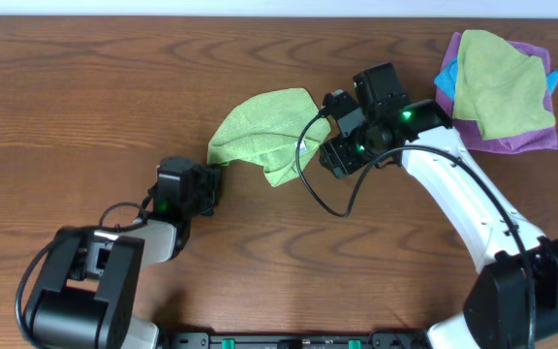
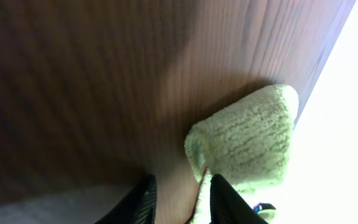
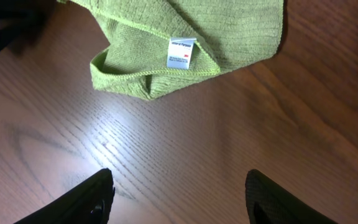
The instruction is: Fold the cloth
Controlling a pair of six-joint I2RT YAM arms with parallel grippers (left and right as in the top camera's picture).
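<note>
Overhead, the cloth (image 1: 264, 131) lies crumpled mid-bench, its long axis running near-left to far-right. The left hand (image 1: 213, 182) straddles its near-left corner; its fingertips are still apart, so it does not pinch yet. The right hand (image 1: 329, 133) gapes empty just right of the cloth.

The black-and-grey left arm (image 1: 114, 257) stretches low and forward, its black left gripper (image 1: 213, 184) with fingers (image 2: 229, 202) drawn partway together. Ahead and to its right, the white right arm (image 1: 453, 194) bends inward. Its black right gripper (image 1: 329, 134) points downward with its fingers (image 3: 89, 199) spread wide.
</note>
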